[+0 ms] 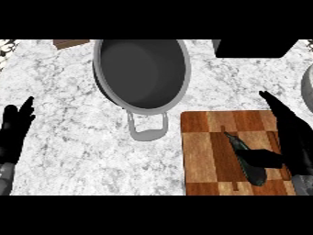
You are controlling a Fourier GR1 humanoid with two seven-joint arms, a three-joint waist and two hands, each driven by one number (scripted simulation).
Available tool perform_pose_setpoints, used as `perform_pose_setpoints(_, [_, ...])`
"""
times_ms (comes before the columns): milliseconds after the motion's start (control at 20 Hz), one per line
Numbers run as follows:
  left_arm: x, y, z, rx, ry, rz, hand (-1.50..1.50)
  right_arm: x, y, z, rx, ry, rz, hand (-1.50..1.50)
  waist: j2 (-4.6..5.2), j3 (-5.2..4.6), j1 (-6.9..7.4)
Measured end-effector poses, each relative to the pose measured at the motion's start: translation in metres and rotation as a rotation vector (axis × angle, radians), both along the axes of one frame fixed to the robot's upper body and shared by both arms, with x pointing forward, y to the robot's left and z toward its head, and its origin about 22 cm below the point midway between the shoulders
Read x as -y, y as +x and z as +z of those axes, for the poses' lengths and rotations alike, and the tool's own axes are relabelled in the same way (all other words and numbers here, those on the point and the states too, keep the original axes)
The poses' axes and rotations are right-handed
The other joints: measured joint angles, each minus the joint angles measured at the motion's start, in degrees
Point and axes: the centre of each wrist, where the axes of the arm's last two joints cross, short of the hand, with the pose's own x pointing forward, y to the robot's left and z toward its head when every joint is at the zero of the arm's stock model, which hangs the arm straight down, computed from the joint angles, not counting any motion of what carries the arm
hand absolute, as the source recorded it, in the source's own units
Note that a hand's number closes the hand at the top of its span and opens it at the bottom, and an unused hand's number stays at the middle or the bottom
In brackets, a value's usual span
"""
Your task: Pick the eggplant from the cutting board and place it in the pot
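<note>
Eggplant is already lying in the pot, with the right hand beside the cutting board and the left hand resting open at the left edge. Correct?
Not quite. The head view shows the eggplant lying on the cutting board, not in the pot, which holds nothing. The right hand is at the board, thumb by the eggplant; the left hand rests open at the left edge.

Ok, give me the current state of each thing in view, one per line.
Dark purple eggplant: lying on the board, not yet lifted.
Checkered wooden cutting board: flat on the counter, holding the eggplant.
Grey metal pot: upright, uncovered, nothing inside.
Right hand: open, alongside the eggplant, thumb over it.
Left hand: open, resting at the left edge.
</note>
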Motion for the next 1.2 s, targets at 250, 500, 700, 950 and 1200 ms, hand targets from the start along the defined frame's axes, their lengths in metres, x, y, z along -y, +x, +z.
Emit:
perform_pose_setpoints(250, [-0.002,0.002,0.003,0.001,0.007,0.000,0.00,-0.014,0.003,0.035,-0.211,-0.131,0.004,-1.50,0.07,-0.02,0.49])
perform_pose_setpoints(500, [-0.001,0.004,0.000,-0.001,0.012,0.001,0.00,-0.025,0.006,0.043,-0.405,-0.148,0.078,-1.50,0.25,-0.03,0.67])
perform_pose_setpoints(700, [0.007,0.009,0.000,0.003,0.009,-0.006,0.00,-0.034,0.016,0.046,-0.503,-0.104,0.122,-1.50,0.34,0.00,0.85])
perform_pose_setpoints(950, [0.005,0.009,0.001,-0.001,0.006,-0.003,0.00,-0.032,0.024,0.046,-0.582,-0.114,0.116,-1.50,0.25,0.05,0.66])
perform_pose_setpoints(1200, [-0.001,0.008,0.000,-0.006,0.007,0.001,0.00,-0.033,0.033,0.039,-0.629,-0.124,0.097,-1.50,0.24,0.10,0.61])
